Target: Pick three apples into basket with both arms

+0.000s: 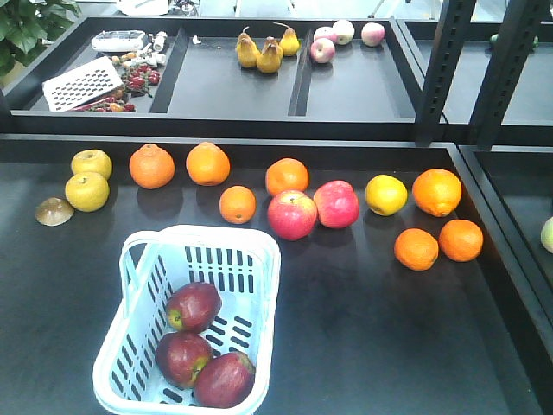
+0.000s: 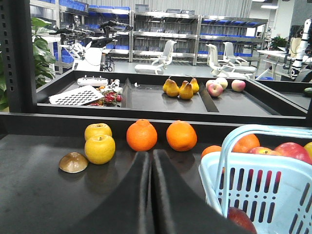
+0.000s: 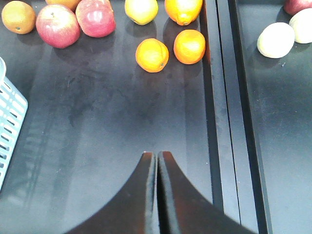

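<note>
Three dark maroon apples lie inside the pale blue basket [image 1: 251,251] at the front left of the table: one at the back [image 1: 193,307], one at the front left [image 1: 182,358], one at the front right [image 1: 224,379]. The basket [image 2: 214,175] also shows at the right of the left wrist view, with one dark apple [image 2: 241,220] behind its slots. My left gripper [image 2: 151,155] is shut with nothing in it, left of the basket. My right gripper [image 3: 157,155] is shut and empty over bare table, right of the basket's edge [image 3: 10,122]. Neither arm shows in the front view.
A row of fruit lies behind the basket: two yellow apples [image 1: 87,191], several oranges [image 1: 208,163], two bright red apples [image 1: 292,214], a yellow fruit [image 1: 385,194]. A brown half shell [image 1: 54,211] sits at the left. Pears [image 1: 269,58] and pale apples [image 1: 322,49] sit in the rear tray.
</note>
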`<state>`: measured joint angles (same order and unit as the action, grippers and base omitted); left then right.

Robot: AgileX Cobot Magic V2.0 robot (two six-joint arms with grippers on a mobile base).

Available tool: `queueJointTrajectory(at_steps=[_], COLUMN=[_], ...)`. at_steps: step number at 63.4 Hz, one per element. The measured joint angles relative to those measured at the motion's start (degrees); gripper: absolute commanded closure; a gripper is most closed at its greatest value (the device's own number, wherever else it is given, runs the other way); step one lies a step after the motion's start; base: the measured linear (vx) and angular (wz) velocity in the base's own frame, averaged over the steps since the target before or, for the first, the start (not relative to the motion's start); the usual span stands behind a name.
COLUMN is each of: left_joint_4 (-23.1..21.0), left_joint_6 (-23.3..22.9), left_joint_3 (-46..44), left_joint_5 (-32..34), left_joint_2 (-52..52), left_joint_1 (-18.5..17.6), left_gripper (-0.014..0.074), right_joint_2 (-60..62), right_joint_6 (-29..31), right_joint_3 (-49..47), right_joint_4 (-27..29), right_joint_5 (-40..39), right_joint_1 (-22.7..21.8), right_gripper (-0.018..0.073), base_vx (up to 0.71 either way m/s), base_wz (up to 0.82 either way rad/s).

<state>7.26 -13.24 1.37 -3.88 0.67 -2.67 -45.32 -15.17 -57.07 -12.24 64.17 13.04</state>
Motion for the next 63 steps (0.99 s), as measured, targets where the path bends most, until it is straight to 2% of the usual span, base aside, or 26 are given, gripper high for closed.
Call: queueJointTrajectory(at_steps=[21, 33, 38, 63], left_joint_4=[0.0, 0.0, 0.0, 0.0], left_joint_6=[0.0, 0.0, 0.0, 0.0], left_joint_3=[0.0, 0.0, 0.0, 0.0], left_joint_5=[0.0, 0.0, 0.0, 0.0], left_joint_2=[0.0, 0.0, 0.0, 0.0], left_joint_1=[0.0, 0.0, 0.0, 0.0], left_gripper=[0.0603, 0.0603, 0.0603, 0.0603], right_joint_2=[0.0, 3.4, 7.1, 33.5], right_joint_6=[0.0, 0.1, 0.2, 0.8], right_joint_3=[0.0, 6.9, 12.3, 43.2], right_joint_4=[0.0, -0.2, -0.2, 0.0], right_joint_5=[-0.1, -4.0, -8.4, -40.3], right_joint_1=[0.0, 0.0, 0.0, 0.0], right_gripper=[0.0568, 0.0568, 0.0568, 0.0568], base_vx=[0.0, 0.0, 0.0, 0.0], base_wz=[0.0, 0.0, 0.0, 0.0])
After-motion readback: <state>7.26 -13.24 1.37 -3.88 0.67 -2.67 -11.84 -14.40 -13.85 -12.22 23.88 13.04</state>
